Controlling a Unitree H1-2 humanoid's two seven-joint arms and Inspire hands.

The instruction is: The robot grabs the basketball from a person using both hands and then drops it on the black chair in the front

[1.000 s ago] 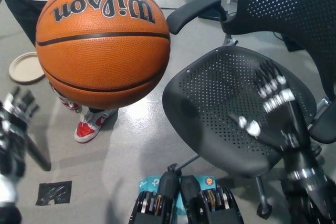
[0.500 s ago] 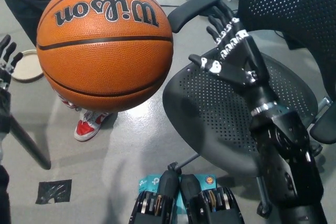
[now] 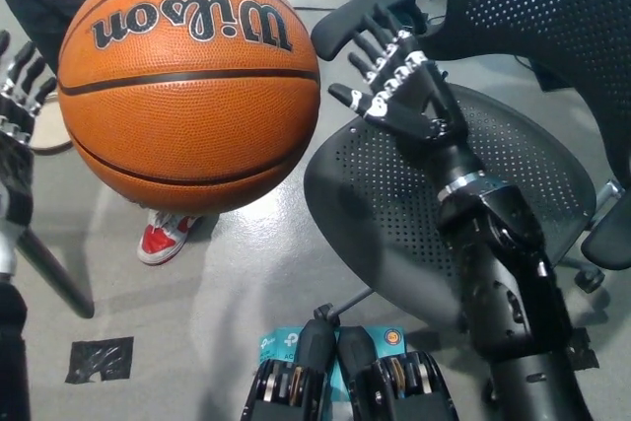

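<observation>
Even, bright overhead lighting; soft glare on the grey floor (image 3: 266, 234); left hand (image 3: 18, 160) slightly blurred at frame edge.
</observation>
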